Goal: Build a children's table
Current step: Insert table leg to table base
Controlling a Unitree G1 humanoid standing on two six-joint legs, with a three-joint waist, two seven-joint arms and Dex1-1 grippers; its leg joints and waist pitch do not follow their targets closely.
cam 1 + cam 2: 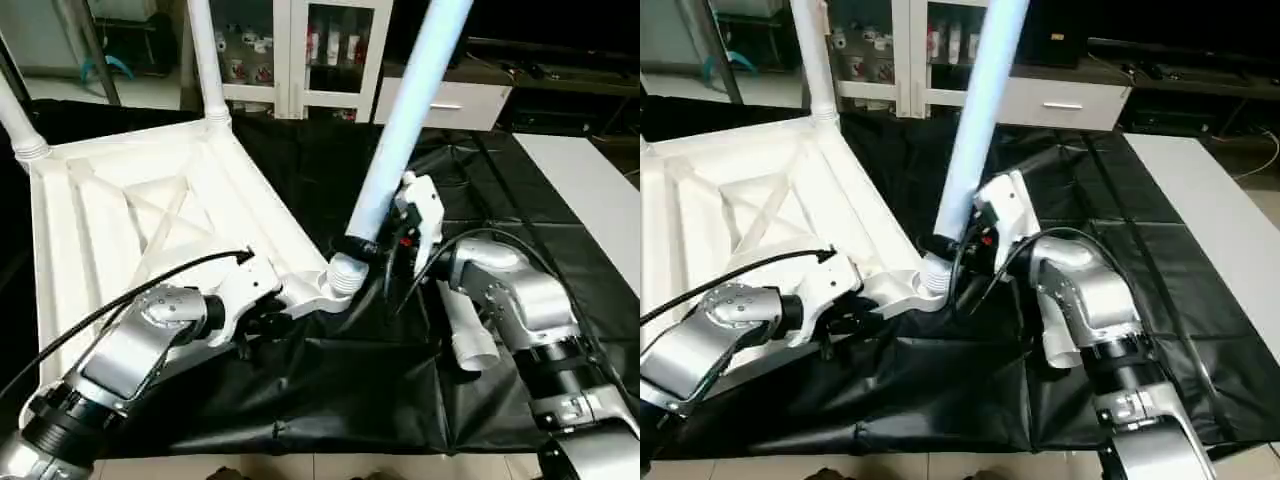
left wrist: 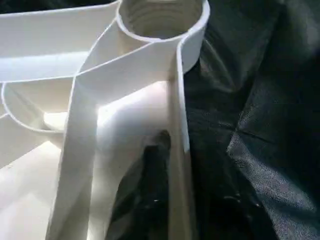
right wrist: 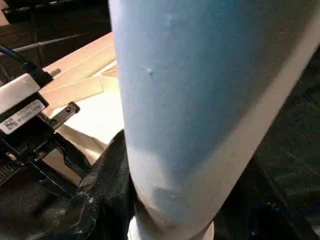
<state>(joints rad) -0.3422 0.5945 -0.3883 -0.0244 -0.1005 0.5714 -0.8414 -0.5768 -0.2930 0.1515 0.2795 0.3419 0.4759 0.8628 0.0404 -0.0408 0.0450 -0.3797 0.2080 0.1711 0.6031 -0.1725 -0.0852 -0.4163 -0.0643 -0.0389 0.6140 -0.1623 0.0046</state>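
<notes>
The right gripper (image 1: 368, 252) is grasping the long white tapered plastic leg (image 1: 405, 125) low, just above the socket; stiff, light, likely slippery. The left gripper (image 1: 268, 325) is clamping the white ribbed plastic tabletop (image 1: 120, 215) rim.

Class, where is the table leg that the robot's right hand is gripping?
The leg stands tilted in the tabletop's near corner socket, mid-picture in the head views, with the right hand at its base.

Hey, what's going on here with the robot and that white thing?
The robot is assembling a white plastic children's table. The ribbed tabletop lies upside down on the black-covered work surface. The right gripper holds a long white leg tilted in the near corner socket, while the left gripper steadies the tabletop's edge. Two far legs already stand in place.
</notes>
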